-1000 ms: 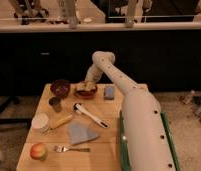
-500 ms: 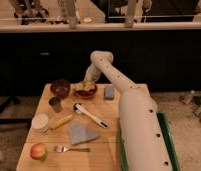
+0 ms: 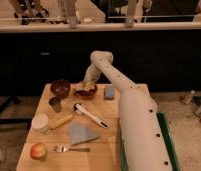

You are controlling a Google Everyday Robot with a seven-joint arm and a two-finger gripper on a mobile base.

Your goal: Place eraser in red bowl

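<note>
The red bowl sits at the back of the wooden table, right of a darker maroon bowl. My gripper hangs from the white arm directly over the red bowl, at or just inside its rim. A small pale patch shows at the gripper's tip. I cannot tell whether this is the eraser, or whether it is held or lying in the bowl.
A flat blue-grey pad lies right of the red bowl. In front are a dark cup, a white-handled brush, a white round tub, a yellow stick, a blue cloth, a fork and an apple. A green bin stands at the right.
My gripper was closed and is now opening. The gripper stays over the red bowl and the things on the table have not moved.
</note>
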